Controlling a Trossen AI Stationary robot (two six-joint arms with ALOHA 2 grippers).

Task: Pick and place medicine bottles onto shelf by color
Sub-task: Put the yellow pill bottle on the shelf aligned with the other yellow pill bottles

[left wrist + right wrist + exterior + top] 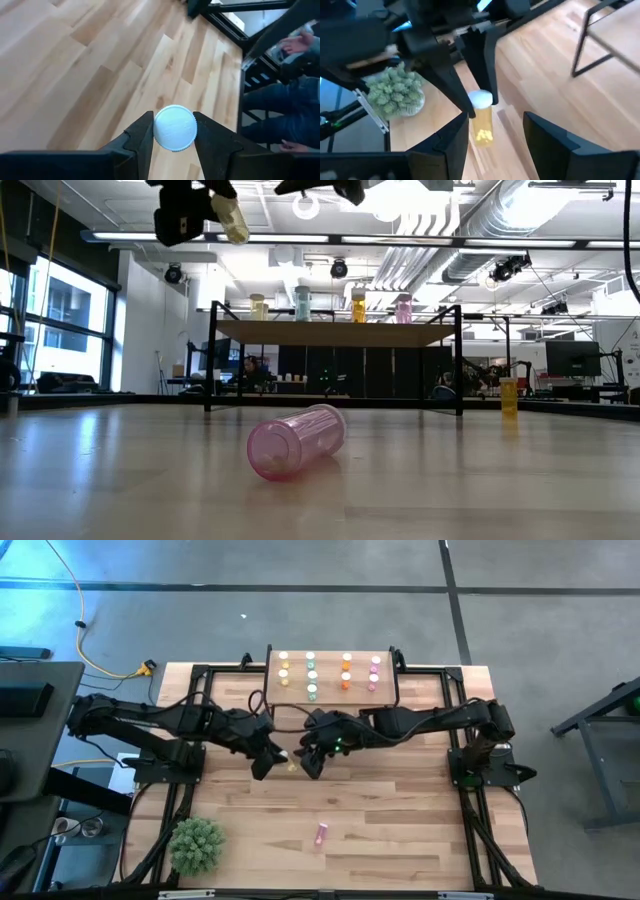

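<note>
The shelf (pixel 330 700) stands at the table's far side and carries bottles in yellow, green, orange and pink columns. A pink bottle (pixel 321 833) lies on its side near the table's front edge. Above the table's middle, my left gripper (pixel 272 758) is shut on a yellow bottle (pixel 482 127) with a white cap. My right gripper (pixel 497 122) is open close to the bottle's right. Its fingers stand apart from the bottle and touch nothing. My left gripper pinches the yellow bottle's white cap (pixel 174 127) between its two fingers, one on each side of the cap's rim. The fingers (pixel 470 75) slant down from the table's left. The bottle's body (pixel 232 220) hangs tilted below them, clear of the table.
A green plant (pixel 196 845) sits at the near left corner. A black frame (pixel 470 790) runs round the tabletop. A person (pixel 295 45) sits beyond the table's edge. Bare wood lies between the pink bottle and the shelf.
</note>
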